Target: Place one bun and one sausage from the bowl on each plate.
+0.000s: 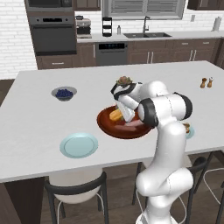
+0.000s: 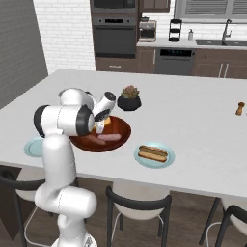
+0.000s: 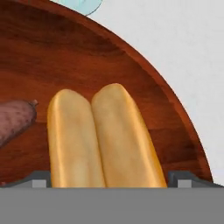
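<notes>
One plate near the island's front edge already carried a bun and sausage; the other plate lay bare. In the wooden bowl a bun and sausage remained. The gripper hung over that bun, jaws spread wide, holding nothing.

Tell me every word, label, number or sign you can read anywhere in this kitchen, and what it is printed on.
None can be read.
The black dishwasher panel shows faint pale marks, too small and blurred to read.
The dark wall oven has a control strip, illegible.
The glossy reddish-brown wooden bowl and yellow-orange hot-dog bun carry no print.
</notes>
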You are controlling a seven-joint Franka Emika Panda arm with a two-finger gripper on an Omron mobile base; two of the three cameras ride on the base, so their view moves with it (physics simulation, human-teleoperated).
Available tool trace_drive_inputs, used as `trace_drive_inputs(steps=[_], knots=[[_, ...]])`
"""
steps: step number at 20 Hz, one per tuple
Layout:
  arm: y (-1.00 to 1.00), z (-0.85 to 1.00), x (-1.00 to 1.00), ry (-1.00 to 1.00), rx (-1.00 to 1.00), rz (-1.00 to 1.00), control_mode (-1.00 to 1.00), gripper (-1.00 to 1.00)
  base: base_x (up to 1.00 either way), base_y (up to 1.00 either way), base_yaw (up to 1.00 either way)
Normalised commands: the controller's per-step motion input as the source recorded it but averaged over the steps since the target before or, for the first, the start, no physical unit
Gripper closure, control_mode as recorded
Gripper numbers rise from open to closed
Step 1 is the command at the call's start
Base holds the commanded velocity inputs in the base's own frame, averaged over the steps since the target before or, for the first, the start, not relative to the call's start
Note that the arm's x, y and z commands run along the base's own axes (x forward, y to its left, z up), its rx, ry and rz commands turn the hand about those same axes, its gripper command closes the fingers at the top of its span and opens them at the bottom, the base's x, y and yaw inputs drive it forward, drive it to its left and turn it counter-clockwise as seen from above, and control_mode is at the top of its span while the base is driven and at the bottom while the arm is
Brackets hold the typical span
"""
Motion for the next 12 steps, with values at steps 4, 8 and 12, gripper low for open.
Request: trace_drive_inputs(steps=[4, 8, 12], knots=[[0.11, 0.91, -0.80, -0.05, 0.00, 0.04, -1.00, 1.00, 0.00, 0.00, 0.00], [0.33, 0.72, -0.88, 0.01, 0.00, 0.02, -1.00, 1.00, 0.00, 0.00, 0.00], [0.59, 0.47, -0.80, 0.12, 0.00, 0.00, -1.00, 1.00, 0.00, 0.00, 0.00]])
